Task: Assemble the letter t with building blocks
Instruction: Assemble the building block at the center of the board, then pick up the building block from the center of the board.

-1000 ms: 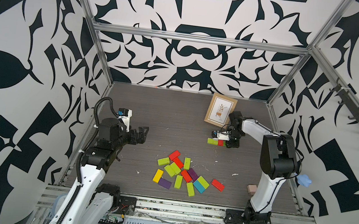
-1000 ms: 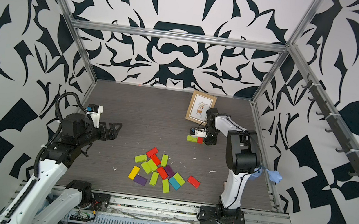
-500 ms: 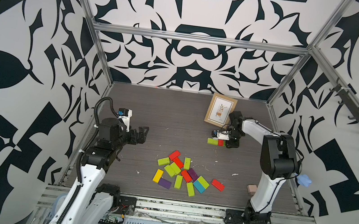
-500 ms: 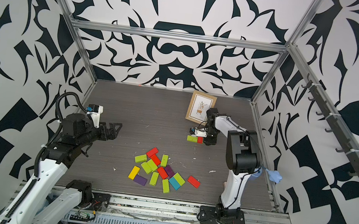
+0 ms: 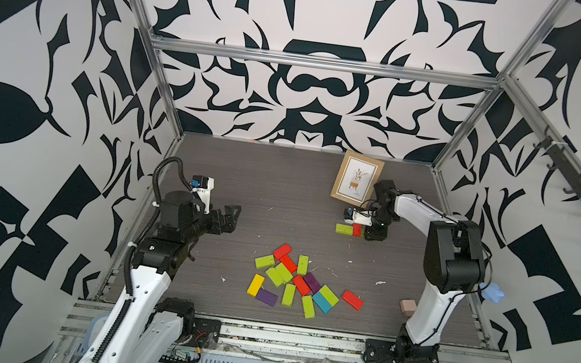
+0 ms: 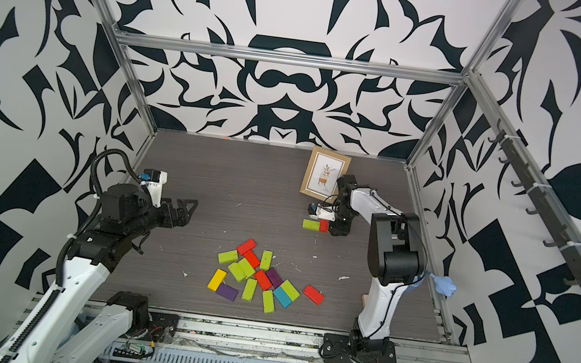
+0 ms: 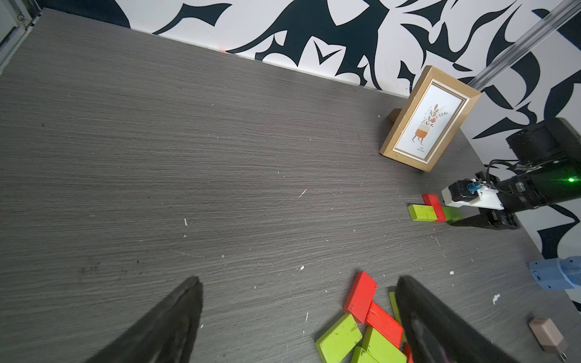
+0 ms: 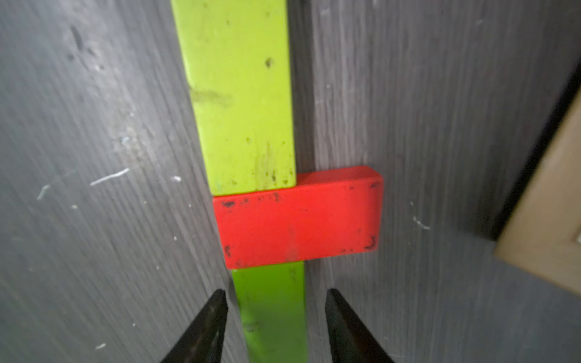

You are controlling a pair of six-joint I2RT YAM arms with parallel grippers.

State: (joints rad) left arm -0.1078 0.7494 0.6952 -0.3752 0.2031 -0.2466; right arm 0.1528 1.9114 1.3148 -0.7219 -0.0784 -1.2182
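Observation:
Three building blocks lie together at the back right: a lime green block (image 8: pixel 242 94), a red block (image 8: pixel 298 220) set crosswise, and a second lime green block (image 8: pixel 270 314) to the right of it. My right gripper (image 8: pixel 273 295) straddles this second green block, its jaws open with a gap on each side. In both top views the right gripper (image 5: pixel 369 235) hides that block; the first green block (image 5: pixel 344 229) and the red block (image 5: pixel 357 229) show. The loose pile of blocks (image 5: pixel 291 278) lies at centre front. My left gripper (image 5: pixel 233 215) hovers open and empty at the left.
A framed picture (image 5: pixel 356 177) stands just behind the right gripper. A pale pink plug adapter (image 5: pixel 407 307) lies by the right arm's base. In the left wrist view the pile (image 7: pixel 361 314) sits by one finger (image 7: pixel 418 314) of the left gripper.
The right gripper's jaws have opened off the lime green block, which lies against the red one. Both arms have kept their places.

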